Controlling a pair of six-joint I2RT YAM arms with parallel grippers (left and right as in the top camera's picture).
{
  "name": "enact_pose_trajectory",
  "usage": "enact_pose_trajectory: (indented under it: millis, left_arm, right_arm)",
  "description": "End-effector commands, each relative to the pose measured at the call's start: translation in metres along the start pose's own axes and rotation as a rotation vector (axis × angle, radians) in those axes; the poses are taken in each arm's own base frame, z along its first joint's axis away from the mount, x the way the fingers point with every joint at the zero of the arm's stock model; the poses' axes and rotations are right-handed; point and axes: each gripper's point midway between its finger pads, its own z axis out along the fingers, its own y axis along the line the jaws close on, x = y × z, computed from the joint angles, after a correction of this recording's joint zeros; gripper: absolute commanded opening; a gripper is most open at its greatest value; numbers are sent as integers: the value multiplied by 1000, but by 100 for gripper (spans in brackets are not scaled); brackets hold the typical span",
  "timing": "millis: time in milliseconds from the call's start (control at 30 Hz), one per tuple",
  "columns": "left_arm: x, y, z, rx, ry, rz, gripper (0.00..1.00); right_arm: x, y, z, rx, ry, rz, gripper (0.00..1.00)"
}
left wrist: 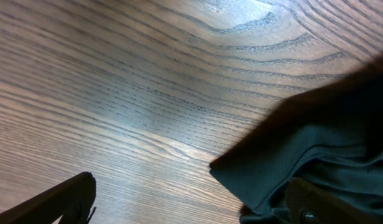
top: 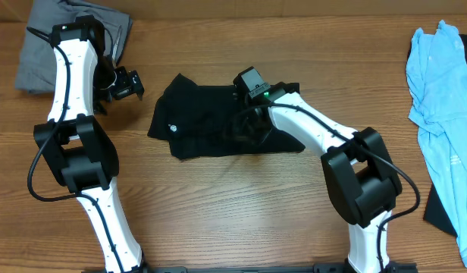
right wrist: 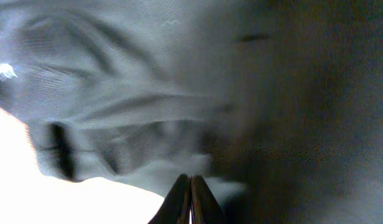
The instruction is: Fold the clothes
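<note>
The clothes, a black short-sleeved shirt (top: pixel 207 114), lie bunched and partly folded on the wooden table, with a small white logo (top: pixel 171 127) near the left end. My right gripper (top: pixel 247 125) is down over the shirt's middle. In the right wrist view its jaws are shut (right wrist: pixel 190 182), tips together just above the creased black fabric (right wrist: pixel 129 93), and I see no cloth between them. My left gripper (top: pixel 123 83) hovers left of the shirt, open. In the left wrist view its fingers stand wide apart (left wrist: pixel 194 211) and a corner of the shirt (left wrist: pixel 316 143) lies beside the right finger.
A grey folded garment (top: pixel 44 45) lies at the back left, behind the left arm. A light blue shirt (top: pixel 446 98) hangs over the right side of the table, with a dark piece of cloth (top: pixel 444 216) below it.
</note>
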Motion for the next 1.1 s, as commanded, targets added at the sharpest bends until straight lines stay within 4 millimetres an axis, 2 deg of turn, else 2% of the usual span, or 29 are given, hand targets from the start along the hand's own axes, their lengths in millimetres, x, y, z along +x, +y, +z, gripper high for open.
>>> enact_pose_trajectory:
  millis: [0,33,67,100,167,267,333,600,700,867,1067]
  left_arm:
    - [-4,-8,-6,23,-26,91,100]
    - [-5,-11,-5,42,-28,113,100]
    - [-5,-15,-4,65,-30,136,100]
    - [-7,-21,-2,97,-35,164,100]
    - [-9,-32,3,157,-40,205,100]
    - [-7,-47,16,254,-30,262,100]
    - [3,-62,31,362,-4,338,100]
    - [16,-80,60,509,7,422,100]
    - [21,-87,65,573,9,437,100]
    - [34,-87,76,577,52,429,100]
    - [52,-103,82,611,97,443,100]
  right_arm:
    - [-63,-15,-102,155,-348,20,30]
    - [-71,-23,-125,186,-405,38,51]
    - [-77,-31,-143,207,-448,57,79]
    - [-83,-40,-164,222,-490,83,99]
    - [-90,-58,-192,230,-535,129,100]
    - [-95,-102,-221,241,-551,235,100]
    - [-88,-143,-228,205,-479,285,100]
    - [-61,-224,-247,230,-394,437,100]
    - [-57,-233,-249,240,-386,440,100]
    - [-59,-233,-249,239,-392,438,100]
    - [-61,-233,-250,237,-404,435,100]
